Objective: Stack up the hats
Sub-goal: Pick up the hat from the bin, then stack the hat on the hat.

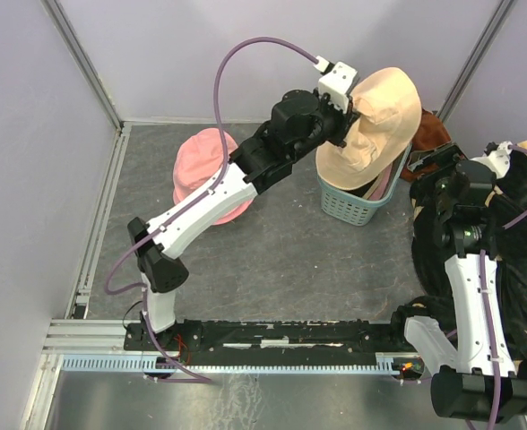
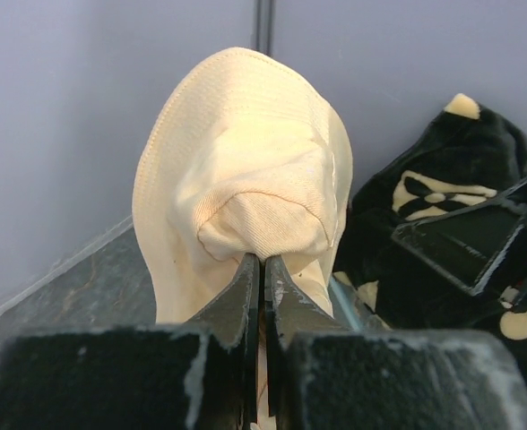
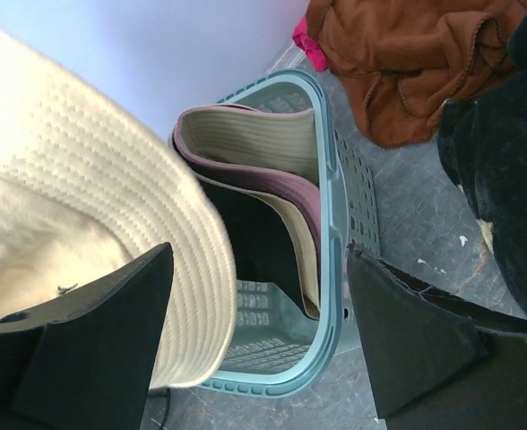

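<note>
Beige hat [image 1: 384,116] is held up in the air over the teal basket [image 1: 358,208], toward the far right corner of the table [image 1: 308,260]. Its lower brim hangs down to the basket rim; whether it touches, can't tell. Left gripper [image 2: 262,264] is pinched tight on a fold of its crown, jaws nearly together with only fabric between them. More hats in the basket [image 3: 263,143], beige and mauve, stand folded on edge. Pink hats [image 1: 201,175] lie piled on the table near the far edge, left of the basket and apart from it. Right gripper [image 3: 259,260] is spread wide, holding nothing, pointed at the basket from the right. Rust-brown cloth [image 3: 398,63] lies in the far right corner. Black blanket [image 1: 514,260] is heaped along the right edge.
</note>
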Tool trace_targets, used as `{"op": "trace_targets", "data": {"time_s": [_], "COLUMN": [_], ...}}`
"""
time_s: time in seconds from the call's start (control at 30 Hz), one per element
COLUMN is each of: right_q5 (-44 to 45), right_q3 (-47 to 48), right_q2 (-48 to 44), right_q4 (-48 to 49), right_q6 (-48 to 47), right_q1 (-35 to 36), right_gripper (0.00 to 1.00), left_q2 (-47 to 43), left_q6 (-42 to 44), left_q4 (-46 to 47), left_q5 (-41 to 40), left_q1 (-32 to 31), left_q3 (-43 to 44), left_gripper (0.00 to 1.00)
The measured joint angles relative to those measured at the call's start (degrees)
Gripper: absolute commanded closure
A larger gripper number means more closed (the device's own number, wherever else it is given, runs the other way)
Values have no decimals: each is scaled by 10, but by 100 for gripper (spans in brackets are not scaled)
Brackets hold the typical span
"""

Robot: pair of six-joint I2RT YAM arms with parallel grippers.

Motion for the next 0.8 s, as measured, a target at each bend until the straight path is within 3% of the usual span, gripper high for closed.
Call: {"op": "trace_targets", "data": {"time_s": [0.17, 0.53, 0.8], "right_q5": [-1, -41, -50], "right_q3": [8, 32, 80], "right_q2": [-2, 20, 67], "right_q4": [-2, -4, -5], "right_q6": [5, 13, 2], "right_q1": [0, 2, 83], "right_gripper": [15, 14, 14], "left_q2": [-71, -341, -427], "left_q6": [1, 8, 7], "left_q4": [-4, 12, -36], "left_q5": [-63, -208, -301], "left_q1": [0, 0, 0], "left_q3": [-61, -182, -206], "left_gripper": [97, 97, 97]}}
